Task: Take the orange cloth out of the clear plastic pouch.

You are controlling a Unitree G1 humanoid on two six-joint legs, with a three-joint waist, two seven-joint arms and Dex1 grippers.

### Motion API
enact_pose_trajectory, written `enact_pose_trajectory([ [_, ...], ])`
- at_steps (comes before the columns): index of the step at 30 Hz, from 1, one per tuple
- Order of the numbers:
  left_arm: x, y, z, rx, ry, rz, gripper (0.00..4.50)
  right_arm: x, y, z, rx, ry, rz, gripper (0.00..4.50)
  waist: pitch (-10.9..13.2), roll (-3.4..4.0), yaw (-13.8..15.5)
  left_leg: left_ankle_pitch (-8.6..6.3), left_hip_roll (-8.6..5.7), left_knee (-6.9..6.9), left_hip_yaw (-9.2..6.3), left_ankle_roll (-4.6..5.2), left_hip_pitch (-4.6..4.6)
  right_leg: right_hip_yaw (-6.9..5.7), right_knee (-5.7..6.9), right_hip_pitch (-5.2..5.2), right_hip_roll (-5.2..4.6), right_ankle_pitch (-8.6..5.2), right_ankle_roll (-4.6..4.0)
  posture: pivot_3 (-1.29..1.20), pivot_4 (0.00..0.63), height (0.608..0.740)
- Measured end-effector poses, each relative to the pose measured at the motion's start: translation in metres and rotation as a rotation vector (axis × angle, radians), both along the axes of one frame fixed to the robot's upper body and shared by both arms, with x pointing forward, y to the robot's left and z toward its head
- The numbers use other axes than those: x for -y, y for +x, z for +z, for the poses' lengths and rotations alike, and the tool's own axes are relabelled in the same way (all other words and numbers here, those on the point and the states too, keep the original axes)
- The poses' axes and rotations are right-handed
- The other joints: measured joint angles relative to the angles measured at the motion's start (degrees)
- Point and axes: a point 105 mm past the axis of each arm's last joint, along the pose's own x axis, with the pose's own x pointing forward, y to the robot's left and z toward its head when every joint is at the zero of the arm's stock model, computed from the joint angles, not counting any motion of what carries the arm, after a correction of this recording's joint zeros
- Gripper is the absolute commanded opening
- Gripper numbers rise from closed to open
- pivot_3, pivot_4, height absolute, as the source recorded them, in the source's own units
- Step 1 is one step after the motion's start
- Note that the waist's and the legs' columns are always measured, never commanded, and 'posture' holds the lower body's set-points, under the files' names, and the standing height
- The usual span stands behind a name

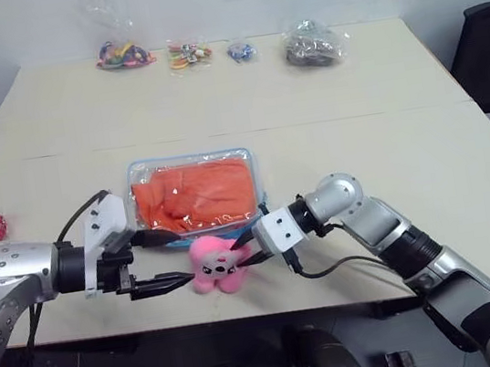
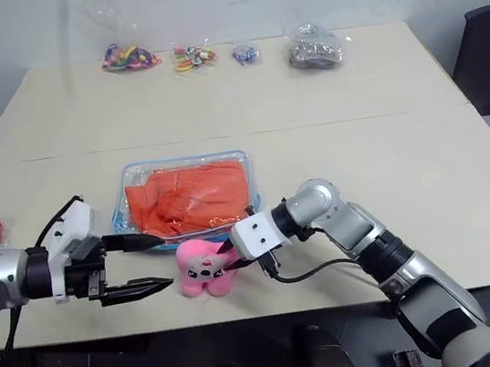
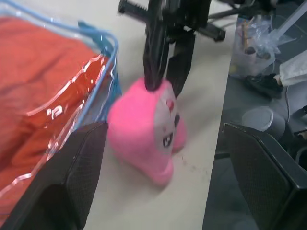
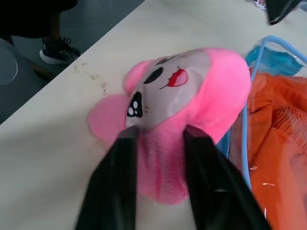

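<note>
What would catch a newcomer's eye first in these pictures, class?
Probably the pink plush toy at the table's near edge, with the right gripper set around it, its fingers on either side. Just behind it lies the clear pouch, stuffed with the bright orange cloth. The left gripper hangs open beside the toy, and small bags of trinkets line the far edge.

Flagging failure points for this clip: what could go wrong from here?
The right gripper straddles the pink plush toy beside the clear plastic pouch; withdrawing could drag the toy off the near table edge. The open left gripper might catch the toy rather than the pouch, leaving the orange cloth inside.
</note>
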Motion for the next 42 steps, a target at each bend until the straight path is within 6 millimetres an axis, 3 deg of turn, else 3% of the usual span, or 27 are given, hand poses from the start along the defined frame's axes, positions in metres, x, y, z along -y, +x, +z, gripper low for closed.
enact_pose_trajectory([
  [6,0.011,0.009,-0.016,-0.029,-0.046,0.011,4.05,0.012,0.003,0.013,0.097,0.008,-0.017,4.47,0.0,0.00,0.1,0.00,0.02,0.00,-0.04,-0.04,0.01,-0.02,0.07,0.00,0.00,-0.02,-0.04,0.00,0.150,0.740],
  [15,0.030,0.032,-0.037,-0.058,-0.064,0.027,4.05,0.038,0.006,0.043,0.188,0.061,-0.117,4.47,0.0,0.00,0.1,-0.01,0.02,0.00,-0.04,-0.05,0.01,-0.05,0.05,0.00,0.00,-0.02,-0.04,0.00,0.150,0.740],
  [21,0.038,0.037,-0.048,-0.037,-0.009,0.005,4.05,0.042,0.035,0.027,0.199,0.059,-0.266,4.47,0.0,-0.01,0.1,0.00,0.03,0.00,0.01,-0.05,0.06,-0.02,0.09,0.02,0.00,-0.01,-0.05,0.00,0.150,0.740],
  [26,0.034,0.040,-0.035,-0.013,-0.050,0.013,4.05,0.041,0.045,0.022,0.231,0.037,-0.290,4.47,0.0,-0.01,0.0,0.00,0.08,-0.01,-0.02,-0.05,0.01,-0.06,0.08,0.00,0.00,-0.02,-0.05,0.00,0.150,0.740],
  [31,0.017,0.030,-0.009,-0.033,-0.089,0.051,4.05,0.045,0.042,0.021,0.239,0.023,-0.274,4.47,0.0,-0.01,0.0,0.00,0.10,-0.01,-0.04,-0.05,0.01,-0.07,0.04,0.00,-0.01,-0.02,-0.06,0.00,0.150,0.740],
  [35,0.022,0.017,-0.004,-0.119,-0.149,0.043,4.05,0.046,0.033,0.022,0.244,0.020,-0.242,4.47,0.0,-0.01,0.1,0.00,0.10,-0.01,-0.07,-0.05,0.02,-0.06,0.02,0.03,-0.01,-0.02,-0.05,0.00,0.150,0.740],
  [42,0.053,0.027,-0.029,-0.220,-0.199,0.065,4.05,0.043,0.024,0.029,0.270,0.022,-0.204,4.47,0.0,-0.01,0.2,0.00,0.04,-0.01,-0.09,-0.07,0.04,-0.06,0.06,0.06,-0.01,-0.02,-0.05,0.00,0.150,0.740],
])
